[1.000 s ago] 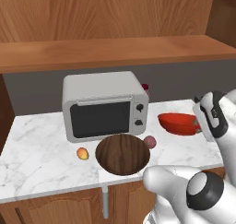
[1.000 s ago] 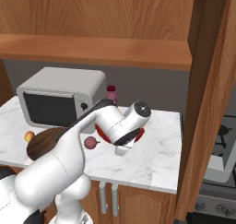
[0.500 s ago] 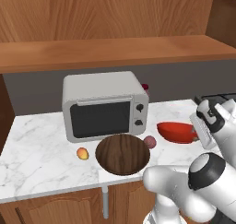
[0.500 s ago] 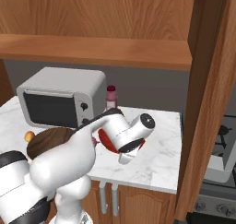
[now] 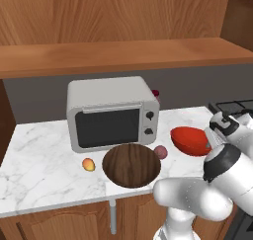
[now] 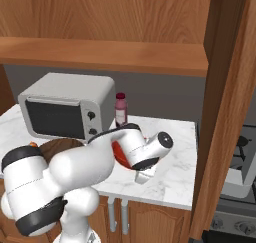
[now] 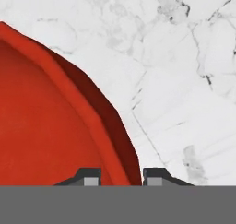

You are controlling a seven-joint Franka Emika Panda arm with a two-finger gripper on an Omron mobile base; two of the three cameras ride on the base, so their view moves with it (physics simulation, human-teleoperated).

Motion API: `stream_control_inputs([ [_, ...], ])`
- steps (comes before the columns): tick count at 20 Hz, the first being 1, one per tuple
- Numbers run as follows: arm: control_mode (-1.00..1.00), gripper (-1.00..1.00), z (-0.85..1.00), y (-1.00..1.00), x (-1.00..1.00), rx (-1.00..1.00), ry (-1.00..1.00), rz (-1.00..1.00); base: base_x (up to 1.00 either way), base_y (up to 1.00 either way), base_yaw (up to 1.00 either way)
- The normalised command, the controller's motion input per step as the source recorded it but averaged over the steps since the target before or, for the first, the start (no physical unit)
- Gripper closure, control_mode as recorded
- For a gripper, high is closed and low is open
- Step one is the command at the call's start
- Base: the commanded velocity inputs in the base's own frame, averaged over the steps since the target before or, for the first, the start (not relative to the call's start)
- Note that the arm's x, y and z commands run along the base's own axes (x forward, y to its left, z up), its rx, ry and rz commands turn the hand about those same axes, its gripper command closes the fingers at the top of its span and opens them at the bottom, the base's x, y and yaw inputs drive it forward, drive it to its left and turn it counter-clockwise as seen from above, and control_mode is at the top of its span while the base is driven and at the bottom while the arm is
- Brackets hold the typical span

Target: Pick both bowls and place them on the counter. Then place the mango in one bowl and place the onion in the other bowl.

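a: left to right on the white marble counter: small orange-yellow mango, wide dark wood-grained bowl, purplish-red round onion, then the glossy red bowl.

b: and the gripper?

a: the red bowl has come down and rightward over the last second; it looks set on the marble now. fingertips straddle its rim, clamped or easing off i cannot tell.

b: so fruit comes next.
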Motion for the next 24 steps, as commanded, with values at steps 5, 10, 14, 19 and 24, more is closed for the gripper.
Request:
stream_control_inputs([
  [5, -1.0, 1.0, -0.3, -0.29, 0.0, 0.0, 0.06, 0.0, 0.0, 0.0, 0.0],
  [10, -1.0, 1.0, -0.13, -0.14, -0.06, 0.0, 0.05, 0.0, 0.0, 0.0, 0.0],
  [14, -1.0, 1.0, -0.01, -0.03, -0.03, 0.0, 0.01, 0.0, 0.0, 0.0, 0.0],
  [19, -1.0, 1.0, 0.0, -0.02, -0.06, 0.0, 0.02, 0.0, 0.0, 0.0, 0.0],
  [24, -1.0, 1.0, 0.03, 0.0, -0.27, 0.0, 0.0, 0.0, 0.0, 0.0, 0.0],
])
